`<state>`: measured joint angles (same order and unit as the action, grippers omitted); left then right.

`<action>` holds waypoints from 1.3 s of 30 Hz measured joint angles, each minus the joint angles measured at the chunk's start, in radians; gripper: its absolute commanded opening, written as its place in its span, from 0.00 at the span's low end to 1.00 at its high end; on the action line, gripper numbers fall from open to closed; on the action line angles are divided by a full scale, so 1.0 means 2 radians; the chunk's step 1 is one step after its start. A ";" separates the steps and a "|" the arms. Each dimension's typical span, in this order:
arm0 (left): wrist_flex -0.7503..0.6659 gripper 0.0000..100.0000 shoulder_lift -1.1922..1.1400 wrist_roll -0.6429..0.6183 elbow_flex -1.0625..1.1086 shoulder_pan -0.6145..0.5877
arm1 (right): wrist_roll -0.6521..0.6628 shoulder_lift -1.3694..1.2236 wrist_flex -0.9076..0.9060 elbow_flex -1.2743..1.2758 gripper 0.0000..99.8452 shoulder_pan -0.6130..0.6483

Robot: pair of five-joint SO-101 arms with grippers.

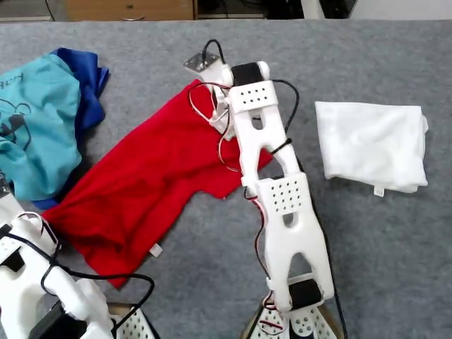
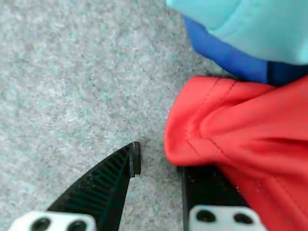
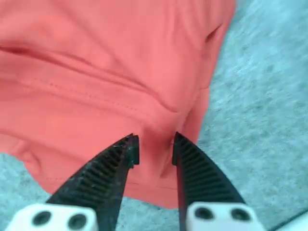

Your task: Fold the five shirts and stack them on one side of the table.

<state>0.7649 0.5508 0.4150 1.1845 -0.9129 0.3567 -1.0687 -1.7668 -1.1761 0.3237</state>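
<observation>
A red shirt lies spread out diagonally across the middle of the grey table. My right gripper is open by a narrow gap, just above the red shirt near its far edge. In the high view that arm stretches over the shirt's far corner. My left gripper is open at the shirt's near-left corner; the red hem drapes over one finger, the other finger rests over bare table. A folded white shirt sits at the right.
A crumpled teal shirt lies on a blue shirt at the far left, touching the red shirt's corner. The left arm stands at the near-left edge. Bare grey table lies between the red and white shirts.
</observation>
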 measured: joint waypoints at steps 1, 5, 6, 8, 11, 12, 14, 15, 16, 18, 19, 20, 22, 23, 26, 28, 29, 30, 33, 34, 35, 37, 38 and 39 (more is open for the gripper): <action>0.000 0.14 0.000 0.000 0.000 0.000 | 0.000 0.000 0.000 0.003 0.14 -0.003; 0.000 0.14 0.000 0.000 0.000 0.000 | 0.000 0.000 0.000 0.005 0.11 -0.010; 0.000 0.14 0.000 0.000 0.000 0.000 | 0.000 0.000 0.003 0.006 0.09 -0.010; 0.000 0.14 0.000 0.000 0.000 0.000 | 0.000 0.000 0.008 0.006 0.08 -0.010; 0.000 0.14 0.000 0.000 0.000 0.000 | 0.000 0.000 0.023 0.006 0.08 -0.010; 0.000 0.14 0.000 0.000 0.000 0.000 | 0.000 0.000 0.029 0.006 0.08 -0.010; 0.000 0.14 0.000 0.000 0.000 0.000 | 0.000 0.000 0.040 0.006 0.08 -0.010; 0.000 0.14 0.000 0.000 0.000 0.000 | 0.000 0.000 0.044 0.007 0.08 -0.010; 0.000 0.14 0.000 0.000 0.000 0.000 | 0.000 0.000 0.050 0.008 0.08 -0.010; 0.000 0.14 0.000 0.000 0.000 0.000 | 0.000 0.000 0.057 0.008 0.08 -0.010; 0.000 0.14 0.000 0.000 0.000 0.000 | 0.000 0.000 0.058 0.008 0.08 -0.010; 0.000 0.14 0.000 0.000 0.000 0.000 | 0.000 0.000 0.060 0.008 0.08 -0.010; 0.000 0.14 0.000 0.000 0.000 0.000 | 0.000 0.000 0.062 0.008 0.08 -0.010; 0.000 0.14 0.000 0.000 0.000 0.000 | 0.000 0.000 0.062 0.008 0.08 -0.010; 0.000 0.14 0.000 0.000 0.000 0.000 | 0.000 0.000 0.062 0.008 0.08 -0.010; 0.000 0.14 0.000 0.000 0.000 0.000 | 0.000 0.000 0.062 0.008 0.08 -0.010; 0.000 0.14 0.000 0.000 0.000 0.000 | 0.000 0.000 0.062 0.008 0.08 -0.008; 0.000 0.14 0.000 0.000 0.000 0.000 | 0.000 0.000 0.062 0.008 0.08 -0.005; 0.000 0.14 0.000 0.000 0.000 0.000 | 0.000 0.000 0.068 0.009 0.08 0.003; 0.000 0.14 0.000 0.000 0.000 0.000 | 0.000 0.000 0.071 0.009 0.08 0.004; 0.000 0.14 0.000 0.000 0.000 0.000 | 0.000 0.000 0.074 0.009 0.08 0.005; 0.000 0.14 0.000 0.000 0.000 0.000 | 0.000 -0.005 0.074 0.009 0.08 0.005; 0.000 0.14 0.000 0.000 0.000 0.000 | 0.000 -0.008 0.074 0.009 0.08 0.005; 0.000 0.14 0.000 0.000 0.000 0.000 | 0.000 -0.010 0.074 0.009 0.07 0.005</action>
<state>0.7649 0.5508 0.4150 1.1845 -0.9129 0.3567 -1.0886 -1.6180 -1.1577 0.3330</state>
